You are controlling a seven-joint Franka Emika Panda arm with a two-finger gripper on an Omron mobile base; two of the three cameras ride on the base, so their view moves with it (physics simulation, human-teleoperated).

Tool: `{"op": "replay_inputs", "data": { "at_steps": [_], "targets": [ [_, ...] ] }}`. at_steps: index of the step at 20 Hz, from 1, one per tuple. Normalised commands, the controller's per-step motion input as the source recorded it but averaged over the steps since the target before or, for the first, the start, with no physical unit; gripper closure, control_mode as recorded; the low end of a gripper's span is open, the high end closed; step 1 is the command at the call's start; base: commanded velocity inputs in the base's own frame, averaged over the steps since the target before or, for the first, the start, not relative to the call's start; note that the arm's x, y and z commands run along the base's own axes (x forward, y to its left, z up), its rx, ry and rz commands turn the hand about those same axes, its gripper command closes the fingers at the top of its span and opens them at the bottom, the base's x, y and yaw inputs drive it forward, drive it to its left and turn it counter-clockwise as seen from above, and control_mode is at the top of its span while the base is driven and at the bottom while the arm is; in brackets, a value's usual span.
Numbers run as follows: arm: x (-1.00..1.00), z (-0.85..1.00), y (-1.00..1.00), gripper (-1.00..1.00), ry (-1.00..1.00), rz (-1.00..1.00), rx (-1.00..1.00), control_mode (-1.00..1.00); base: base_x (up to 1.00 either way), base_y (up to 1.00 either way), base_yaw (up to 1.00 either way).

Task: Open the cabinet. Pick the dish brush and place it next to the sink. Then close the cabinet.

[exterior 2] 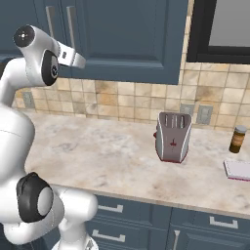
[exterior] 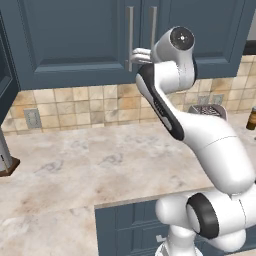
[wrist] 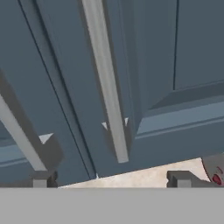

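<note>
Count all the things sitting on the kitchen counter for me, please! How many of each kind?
Toaster: 1
Brown bottle: 1
Flat white thing with a dark red edge, cut off by the picture: 1
White upright thing on a brown base, cut off by the picture: 1
Total: 4

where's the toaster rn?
The toaster stands on the counter right of centre in the right base view, below the cabinet, with a brown bottle to its right.
</note>
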Motion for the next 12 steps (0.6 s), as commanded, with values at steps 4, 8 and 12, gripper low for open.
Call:
{"op": "replay_inputs", "data": {
  "at_steps": [4,8,12],
  "targets": [
    [0.35,0.11,0.00,-1.00,0.00,0.00,0.00,-1.00,0.00,0.00,0.00],
    [0.62,0.00,0.00,-1.00,0.00,0.00,0.00,-1.00,0.00,0.00,0.00],
    [0.58,0.00,0.00,-1.00,0.00,0.00,0.00,-1.00,0.00,0.00,0.00]
  ]
}}
